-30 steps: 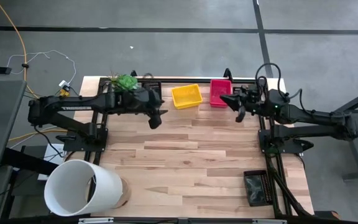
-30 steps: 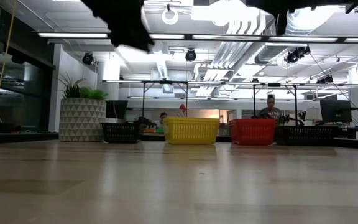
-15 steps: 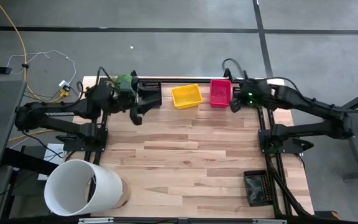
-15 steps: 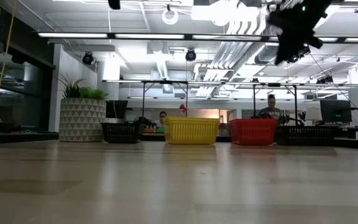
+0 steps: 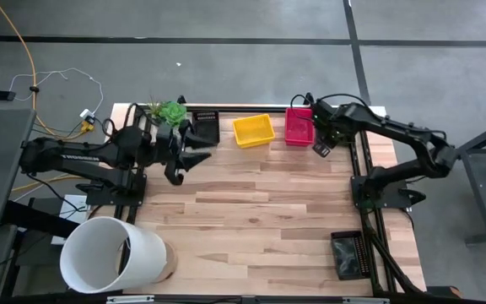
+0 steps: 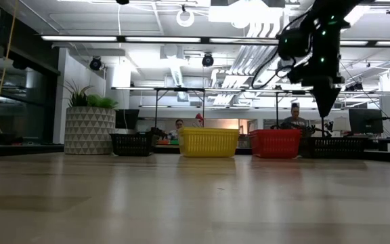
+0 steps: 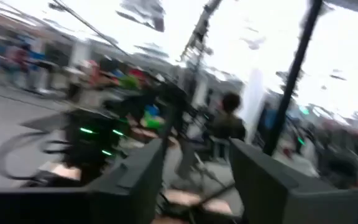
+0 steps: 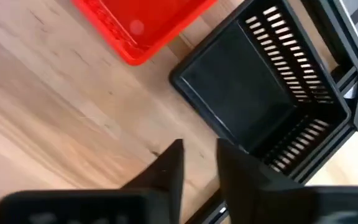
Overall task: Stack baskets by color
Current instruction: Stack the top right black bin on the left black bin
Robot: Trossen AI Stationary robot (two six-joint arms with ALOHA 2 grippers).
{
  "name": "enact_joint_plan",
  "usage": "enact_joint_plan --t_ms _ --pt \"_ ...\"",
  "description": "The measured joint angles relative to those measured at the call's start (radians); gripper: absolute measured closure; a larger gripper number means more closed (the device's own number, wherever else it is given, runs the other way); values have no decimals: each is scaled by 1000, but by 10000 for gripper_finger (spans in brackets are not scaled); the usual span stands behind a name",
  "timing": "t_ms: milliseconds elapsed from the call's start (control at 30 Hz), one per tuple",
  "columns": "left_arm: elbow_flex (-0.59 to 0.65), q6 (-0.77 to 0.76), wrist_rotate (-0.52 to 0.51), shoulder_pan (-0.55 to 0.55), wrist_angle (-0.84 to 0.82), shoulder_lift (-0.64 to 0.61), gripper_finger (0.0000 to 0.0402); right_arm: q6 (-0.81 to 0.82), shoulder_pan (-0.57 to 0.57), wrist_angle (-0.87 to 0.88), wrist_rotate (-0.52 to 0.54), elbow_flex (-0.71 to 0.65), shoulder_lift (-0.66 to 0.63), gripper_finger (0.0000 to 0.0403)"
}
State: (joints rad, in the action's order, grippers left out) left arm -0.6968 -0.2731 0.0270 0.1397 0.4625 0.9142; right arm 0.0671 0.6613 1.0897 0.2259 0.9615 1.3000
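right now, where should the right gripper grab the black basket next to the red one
Take the black basket by the top rim of one wall, coming straight down from above. It sits upright with its open top facing up, so one finger can drop inside and one outside. The wall nearest the right gripper looks easiest; the far side sits close to the table's frame.

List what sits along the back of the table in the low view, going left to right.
White plant pot → black basket → yellow basket → red basket → another black basket.
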Motion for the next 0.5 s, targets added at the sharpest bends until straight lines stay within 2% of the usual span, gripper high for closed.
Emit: enact_joint_plan --t_ms 67,200,333,500 --pt "0 4 19 -17 -37 0 271 -52 21 -11 -23 0 32 290" --pt "0 19 17 -58 -120 0 378 -192 50 -14 -53 0 94 219" --pt "0 15 1 -80 -133 0 391 -250 82 -15 -58 -1 165 176" --pt "0 14 -54 -99 -138 0 398 -288 119 -15 -57 -2 272 170"
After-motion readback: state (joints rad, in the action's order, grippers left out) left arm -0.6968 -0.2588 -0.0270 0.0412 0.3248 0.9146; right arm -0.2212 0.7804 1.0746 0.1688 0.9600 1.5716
